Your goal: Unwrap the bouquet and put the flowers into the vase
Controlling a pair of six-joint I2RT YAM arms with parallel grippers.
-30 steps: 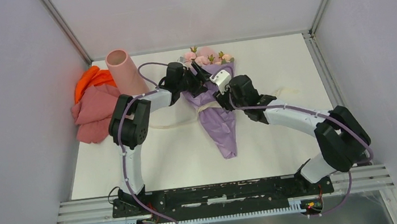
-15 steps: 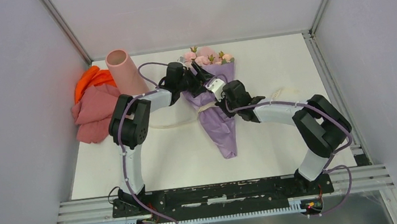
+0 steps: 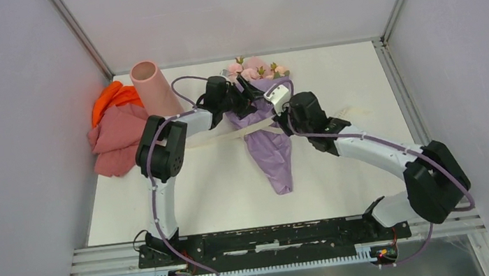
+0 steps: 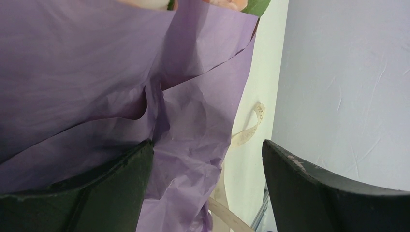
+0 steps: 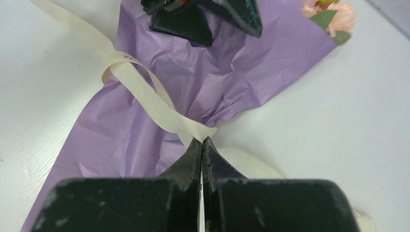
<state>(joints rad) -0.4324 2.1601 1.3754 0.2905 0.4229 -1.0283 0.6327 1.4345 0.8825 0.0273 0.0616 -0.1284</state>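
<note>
Shows the bouquet point(image 3: 272, 156) wrapped on the desk point(image 3: 219, 183), flowers point(image 3: 254, 68) at its far end. Pinches its cream ribbon point(image 5: 150, 96) in the right claw point(image 5: 202, 142), tips pressed together, likely to pull the tie loose. Straddles the paper point(image 4: 96, 72) with the left claw point(image 4: 208, 145), spread wide, seemingly anchoring it.

Lilac bouquet point(image 3: 270, 150), cream ribbon point(image 5: 145, 92), pale-pink vase point(image 3: 155, 89)

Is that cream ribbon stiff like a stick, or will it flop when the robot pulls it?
Probably floppy: the ribbon loops and curves loosely over the purple paper. It looks thin and flat, so likely light. Pinched in the shut right gripper, it should trail along rather than snap.
</note>
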